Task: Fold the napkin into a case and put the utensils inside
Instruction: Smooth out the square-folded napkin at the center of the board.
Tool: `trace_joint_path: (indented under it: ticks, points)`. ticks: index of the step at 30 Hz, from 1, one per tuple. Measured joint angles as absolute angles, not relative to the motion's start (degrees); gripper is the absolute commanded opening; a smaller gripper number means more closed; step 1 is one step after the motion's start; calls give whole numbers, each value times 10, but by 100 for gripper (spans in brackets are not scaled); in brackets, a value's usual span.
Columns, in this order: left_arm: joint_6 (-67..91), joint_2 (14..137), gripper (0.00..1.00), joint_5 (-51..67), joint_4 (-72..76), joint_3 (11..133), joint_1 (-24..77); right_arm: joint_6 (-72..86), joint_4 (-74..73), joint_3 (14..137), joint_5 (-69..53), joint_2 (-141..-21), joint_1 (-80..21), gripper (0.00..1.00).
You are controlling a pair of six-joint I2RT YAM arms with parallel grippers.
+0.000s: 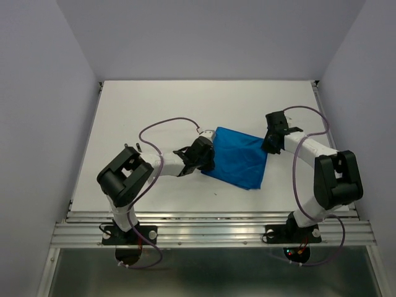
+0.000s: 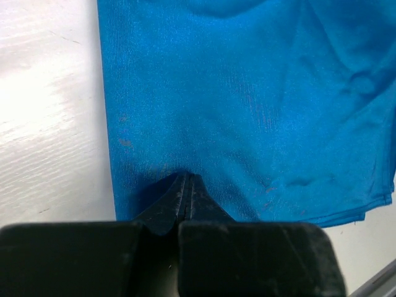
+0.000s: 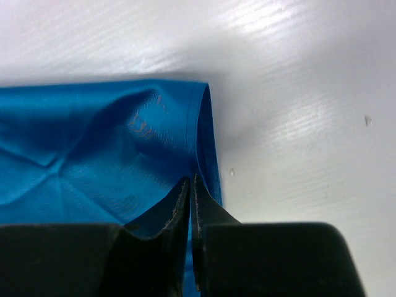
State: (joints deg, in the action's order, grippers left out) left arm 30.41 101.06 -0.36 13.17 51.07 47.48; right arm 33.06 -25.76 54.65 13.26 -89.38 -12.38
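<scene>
I look down on a plain white rectangular tabletop (image 1: 154,105), matte and faintly grained. Three smooth, bare, pale lavender-grey walls close it in: a back wall (image 1: 210,37), a left wall (image 1: 37,124) and a right wall (image 1: 365,93). A thin silver metal strip (image 1: 86,148) runs along the tabletop's left edge, and a ribbed aluminium rail (image 1: 210,230) spans its near edge. Below that rail I see a dull grey-green surface (image 1: 210,272); I cannot tell whether it is floor or a panel. The light is soft and even. In my wrist views it leaves a bright glare patch (image 2: 31,99) on the white surface.
</scene>
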Motion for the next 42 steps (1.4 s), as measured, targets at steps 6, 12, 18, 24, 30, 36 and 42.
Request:
trace_joint_path:
  ticks: [6,12,18,24,30,36,42]
  points:
    - [322,1003,0,16,176,478,475,310,-230,585,126,-956,-104,9]
    - [336,969,0,29,182,437,477,301,-215,611,117,-986,-94,9]
    - [334,940,0,24,118,444,480,291,-203,635,117,-1019,-82,8]
    - [300,941,0,-1,52,566,479,281,-185,650,116,-1049,-79,6]
    - [276,984,0,-9,44,695,457,281,-188,630,105,-1005,-79,6]
    - [274,1091,0,-10,27,769,415,285,-182,627,86,-921,-83,7]
    - [275,1164,0,-19,9,788,394,289,-167,627,57,-934,-102,7]
